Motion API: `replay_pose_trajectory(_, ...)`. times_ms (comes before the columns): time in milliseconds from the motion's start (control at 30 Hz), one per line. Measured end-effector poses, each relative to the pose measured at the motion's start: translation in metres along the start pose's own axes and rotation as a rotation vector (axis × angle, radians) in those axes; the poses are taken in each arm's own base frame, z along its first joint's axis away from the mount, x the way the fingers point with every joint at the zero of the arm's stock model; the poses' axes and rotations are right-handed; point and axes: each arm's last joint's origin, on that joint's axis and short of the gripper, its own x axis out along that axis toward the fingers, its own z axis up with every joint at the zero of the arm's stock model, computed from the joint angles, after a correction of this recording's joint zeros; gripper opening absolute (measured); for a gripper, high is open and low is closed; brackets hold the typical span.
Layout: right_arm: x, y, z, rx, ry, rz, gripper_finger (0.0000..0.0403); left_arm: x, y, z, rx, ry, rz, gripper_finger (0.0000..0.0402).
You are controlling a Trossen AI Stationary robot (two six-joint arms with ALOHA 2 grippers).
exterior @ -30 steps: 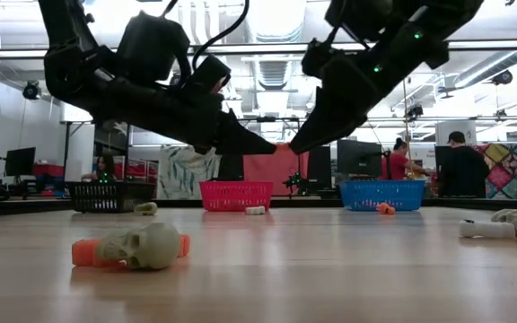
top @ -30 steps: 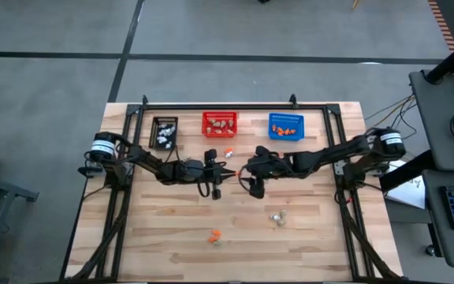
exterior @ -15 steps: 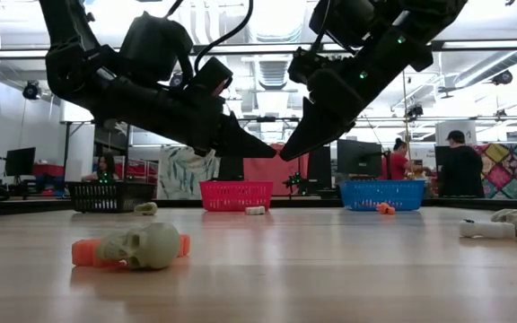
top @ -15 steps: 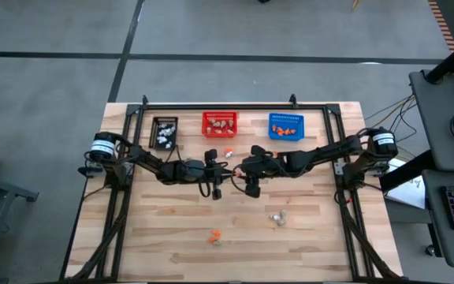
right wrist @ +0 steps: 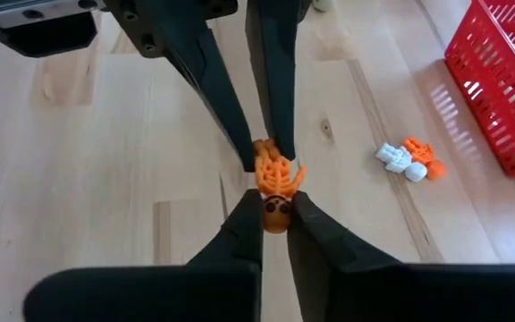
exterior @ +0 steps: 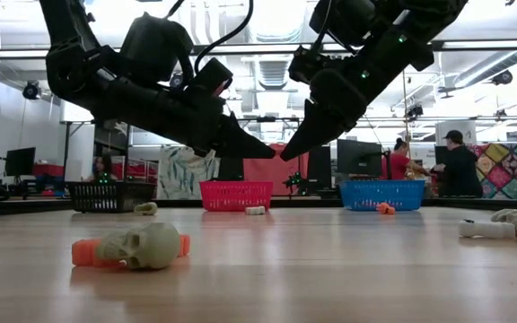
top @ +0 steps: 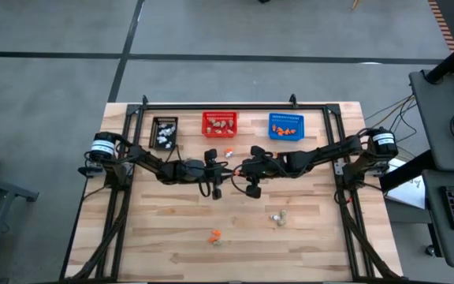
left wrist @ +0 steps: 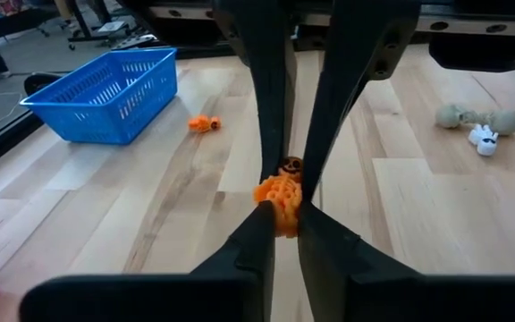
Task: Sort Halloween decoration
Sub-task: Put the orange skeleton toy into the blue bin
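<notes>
A small orange skeleton trinket (left wrist: 280, 192) hangs in the air above the middle of the table, between my two grippers. My left gripper (left wrist: 282, 222) reaches in from the table's left and is shut on it. My right gripper (right wrist: 275, 219) reaches in from the right, tip to tip with the left (exterior: 278, 154), and is also shut on it. Other Halloween decorations lie loose on the wood: a skull on an orange piece (exterior: 142, 247), beige bones (top: 278, 218) and an orange piece (top: 214, 235). My left gripper pinches the skeleton's ribbed body (left wrist: 277, 199) between its two fingertips. The fingers slant down from the table's left. The trinket is lifted clear of the table. My right gripper pinches the skeleton's round head (right wrist: 275, 213) between its two fingertips. The fingers slant down from the table's right, opposite the left gripper's fingers (right wrist: 266, 125). The ribs stick out beyond the fingertips.
Along the far edge stand a black basket (top: 165, 131), a red basket (top: 220, 124) and a blue basket (top: 286, 126), each holding trinkets. White and orange trinkets (right wrist: 405, 159) lie in front of the red basket. An orange piece (left wrist: 204, 123) lies near the blue one.
My right gripper has stayed tip to tip with my left gripper, and it has shut on the skeleton's head. My left gripper has stayed in place with the trinket held in the air.
</notes>
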Motion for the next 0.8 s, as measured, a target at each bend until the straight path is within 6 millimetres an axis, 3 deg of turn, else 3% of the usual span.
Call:
replay_pose_trajectory(300,-0.004,-0.002,0.0,0.001,0.015,-0.009,0.0023,0.0,-0.001,-0.004,0.008,0.036,-0.008,0.0111)
replay_pose_trajectory(433,-0.013,-0.015,0.0,0.03,0.058,-0.037,0.0023,0.0,-0.001,-0.007,0.017,0.077,-0.009,0.0152)
replay_pose_trajectory(600,-0.031,-0.052,0.015,0.123,0.232,-0.131,0.0023,-0.001,-0.001,-0.01,0.011,0.106,-0.009,0.0179)
replay_pose_trajectory(800,-0.057,-0.118,0.036,0.254,0.403,-0.277,0.0023,-0.001,-0.001,-0.01,-0.004,0.104,-0.007,0.0182)
